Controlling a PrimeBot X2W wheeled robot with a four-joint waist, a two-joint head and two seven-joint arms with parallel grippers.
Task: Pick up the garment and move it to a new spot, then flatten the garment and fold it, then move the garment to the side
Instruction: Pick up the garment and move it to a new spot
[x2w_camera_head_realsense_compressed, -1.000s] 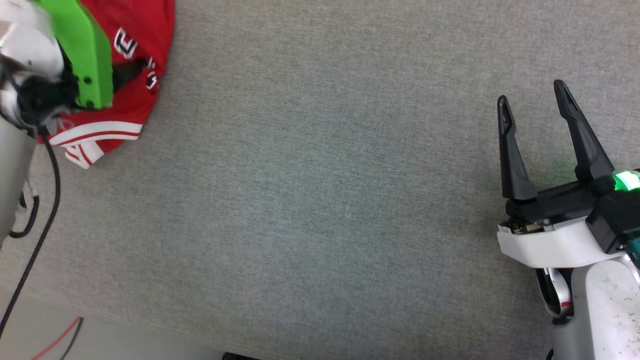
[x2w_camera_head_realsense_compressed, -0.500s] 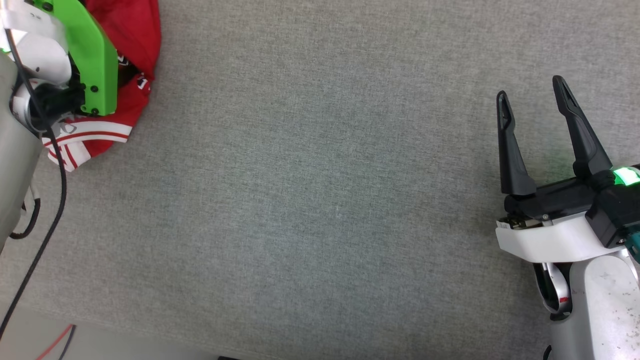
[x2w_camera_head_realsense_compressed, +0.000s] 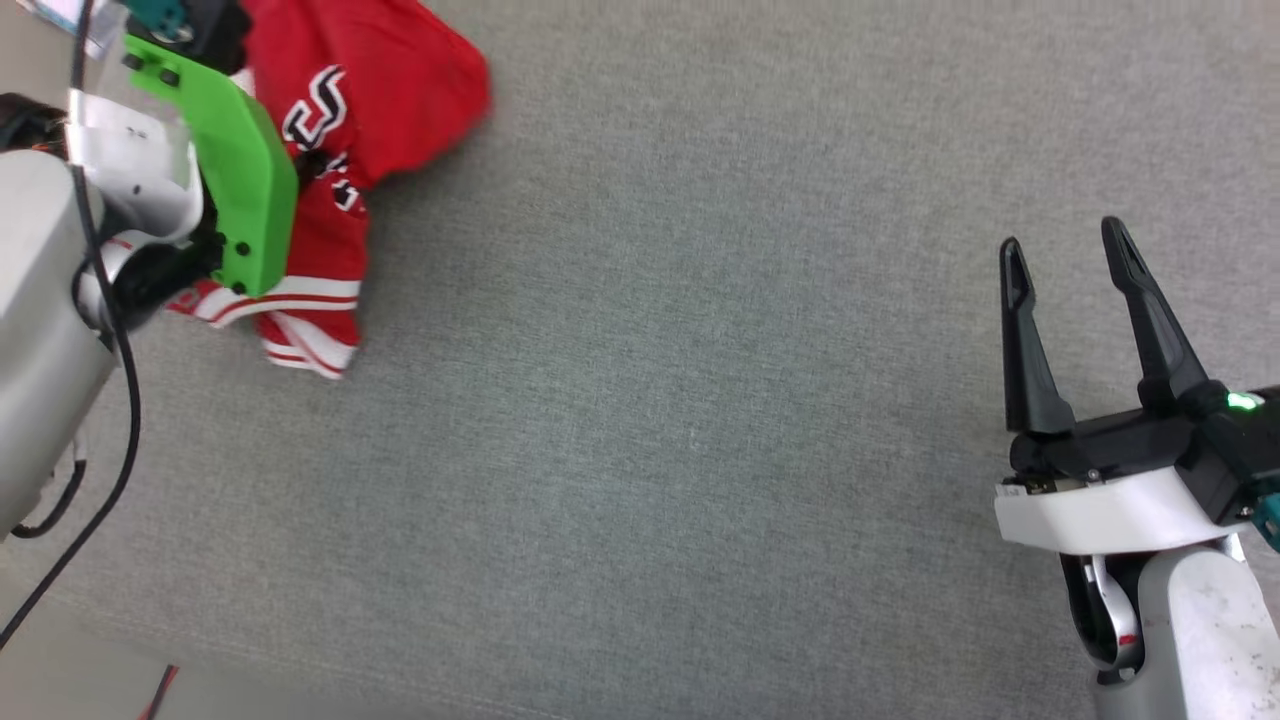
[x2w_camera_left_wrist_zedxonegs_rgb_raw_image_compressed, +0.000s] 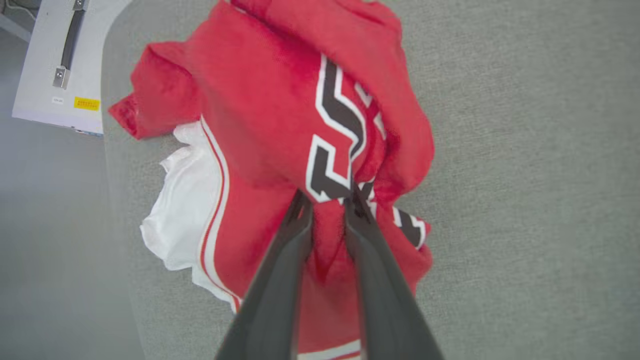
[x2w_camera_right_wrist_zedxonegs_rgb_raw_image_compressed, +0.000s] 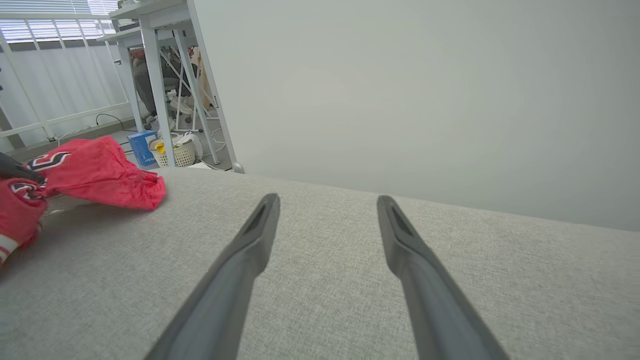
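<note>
The left gripper (x2w_camera_left_wrist_zedxonegs_rgb_raw_image_compressed: 327, 202), pinching the garment (x2w_camera_head_realsense_compressed: 400, 90), swings in from the far-left corner of the grey surface (x2w_camera_head_realsense_compressed: 700, 420). Its green bracket (x2w_camera_head_realsense_compressed: 240, 190) now sits lower and further right in the head view. The red cloth comes along, a fold billowing out rightward, more lettering showing. The right gripper (x2w_camera_head_realsense_compressed: 1061, 240) rises slightly toward the near edge.

Right gripper (x2w_camera_head_realsense_compressed: 1065, 245): two long tapered black fingers (x2w_camera_head_realsense_compressed: 1025, 330); behind the jaws, black block (x2w_camera_head_realsense_compressed: 1110, 435) with lit green lamp (x2w_camera_head_realsense_compressed: 1243, 402), white collar (x2w_camera_head_realsense_compressed: 1100, 510), speckled grey forearm (x2w_camera_head_realsense_compressed: 1190, 620).
Left gripper (x2w_camera_left_wrist_zedxonegs_rgb_raw_image_compressed: 328, 196): dark fingers; behind the jaws, bright green bracket (x2w_camera_head_realsense_compressed: 235, 170) with black screws (x2w_camera_head_realsense_compressed: 240, 248), loose black cable (x2w_camera_head_realsense_compressed: 133, 400).
</note>
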